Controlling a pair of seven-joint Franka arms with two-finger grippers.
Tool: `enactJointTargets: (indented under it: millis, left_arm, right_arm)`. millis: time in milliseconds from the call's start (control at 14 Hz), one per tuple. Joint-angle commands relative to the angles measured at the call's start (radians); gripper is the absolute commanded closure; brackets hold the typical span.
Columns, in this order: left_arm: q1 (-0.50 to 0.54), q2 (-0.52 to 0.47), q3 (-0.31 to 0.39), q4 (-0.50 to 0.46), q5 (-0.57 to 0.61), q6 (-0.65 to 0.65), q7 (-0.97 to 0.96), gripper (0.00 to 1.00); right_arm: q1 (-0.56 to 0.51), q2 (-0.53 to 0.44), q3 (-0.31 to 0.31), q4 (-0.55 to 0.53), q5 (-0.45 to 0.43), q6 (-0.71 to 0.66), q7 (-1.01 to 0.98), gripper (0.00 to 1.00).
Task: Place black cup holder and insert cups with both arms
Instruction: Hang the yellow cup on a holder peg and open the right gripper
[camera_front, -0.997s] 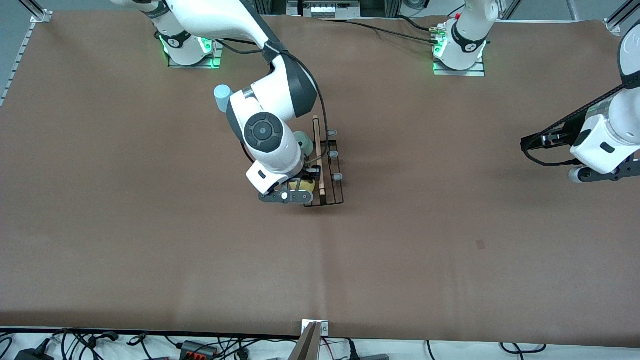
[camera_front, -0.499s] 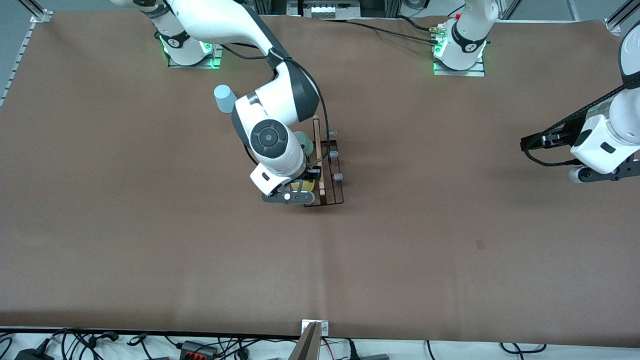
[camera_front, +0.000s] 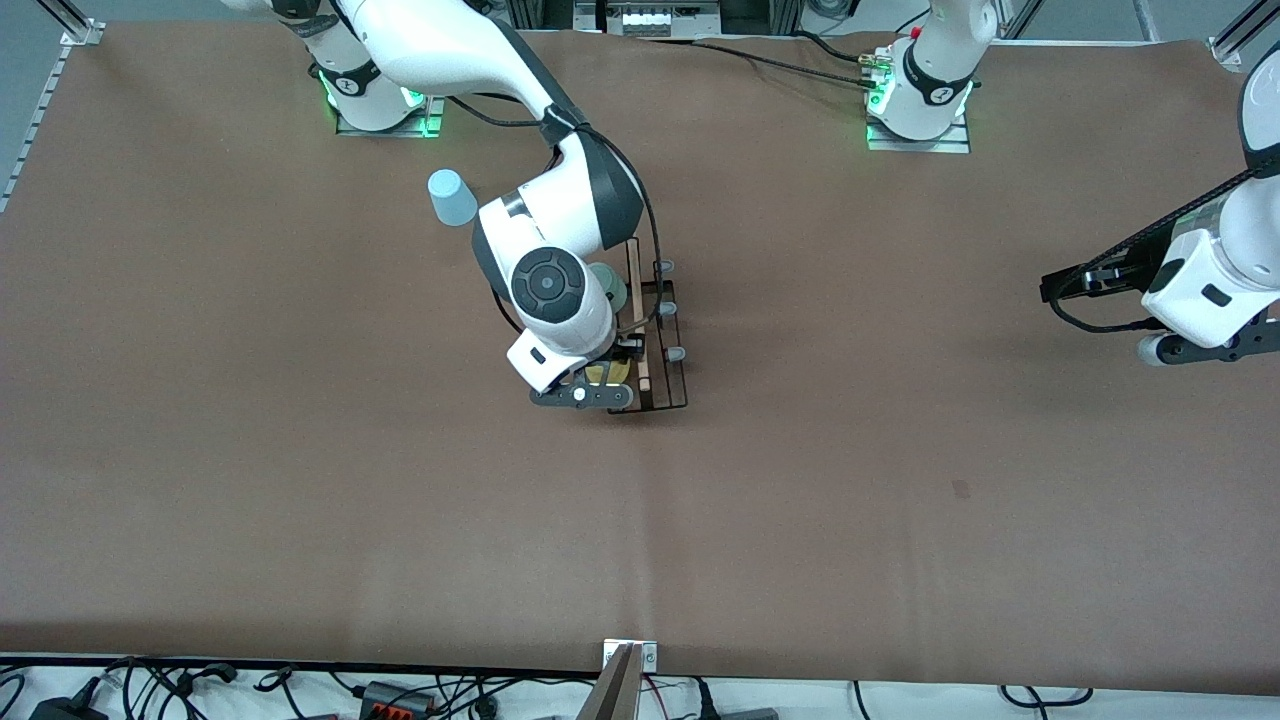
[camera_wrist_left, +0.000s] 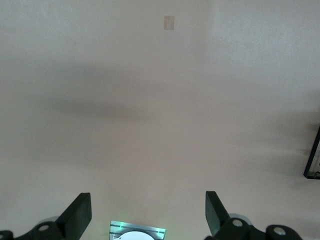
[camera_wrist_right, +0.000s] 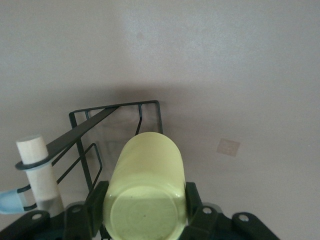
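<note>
My right gripper (camera_wrist_right: 145, 212) clasps the yellow cup (camera_wrist_right: 145, 187) over the near end of the black cup holder (camera_front: 660, 340). I should lower it straight onto a prong, slowly. The green cup (camera_front: 607, 285) sits farther, the blue cup (camera_front: 452, 198) farthest. My left gripper (camera_wrist_left: 147, 212) waits, released, well apart.

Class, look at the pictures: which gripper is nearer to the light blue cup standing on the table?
Right. The right gripper, shut on the yellow cup, is over the black cup holder near the light blue cup; the left gripper waits open at the left arm's end.
</note>
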Motion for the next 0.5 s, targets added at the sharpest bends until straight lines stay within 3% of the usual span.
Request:
enactJointTargets:
  millis: [0,71,142,214,285,427]
  left_arm:
    - [-0.004,0.006,-0.008,0.017,0.002,-0.010,-0.010,0.00]
    - [-0.008,0.004,-0.013,0.019,0.022,-0.010,-0.018,0.00]
    - [-0.036,0.004,-0.017,0.019,0.080,-0.016,-0.023,0.00]
    - [-0.068,0.004,-0.018,0.019,0.144,-0.021,-0.021,0.00]
    - [-0.062,0.001,-0.016,0.019,0.148,-0.022,-0.012,0.00]
    - [-0.012,0.003,-0.008,0.020,0.039,-0.018,-0.007,0.00]
  right_arm:
    - [0.004,0.002,0.001,-0.003,0.007,0.005,0.002,0.82]
    - [0.004,0.002,0.001,-0.003,0.007,0.005,0.002,0.74]
    - [0.005,0.002,0.001,-0.003,0.012,0.005,0.018,0.24]
    - [0.010,0.000,0.001,-0.003,0.010,0.003,0.022,0.00]
    - [0.016,-0.001,0.001,-0.001,0.012,-0.005,0.020,0.00]
    - [0.014,-0.018,-0.004,0.005,0.012,-0.017,0.019,0.00]
